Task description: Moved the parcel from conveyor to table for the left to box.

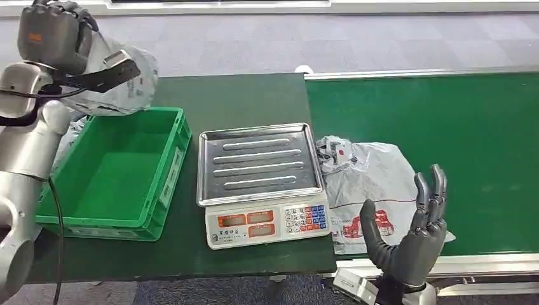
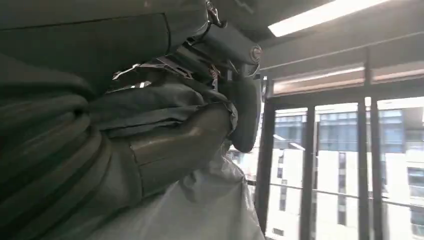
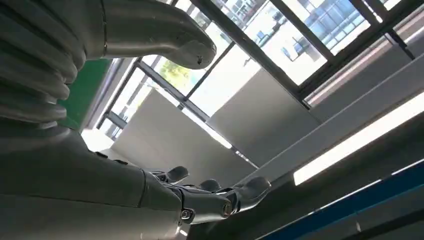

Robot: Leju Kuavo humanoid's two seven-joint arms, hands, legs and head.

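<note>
My left hand (image 1: 54, 35) is raised at the far left, above the back of the green box (image 1: 117, 168), and grips a grey plastic parcel (image 1: 121, 76). In the left wrist view the thumb (image 2: 175, 145) and fingers (image 2: 240, 100) clamp the crinkled parcel (image 2: 200, 205). A second grey parcel (image 1: 368, 184) with red print lies on the green conveyor (image 1: 445, 127), just right of the scale. My right hand (image 1: 413, 235) stands upright at the conveyor's near edge, fingers spread and holding nothing; its fingers (image 3: 210, 197) also show in the right wrist view.
A weighing scale (image 1: 264, 190) with a steel tray stands on the dark green table (image 1: 241, 95) between the box and the conveyor. The green box is empty inside. Grey floor lies beyond the table.
</note>
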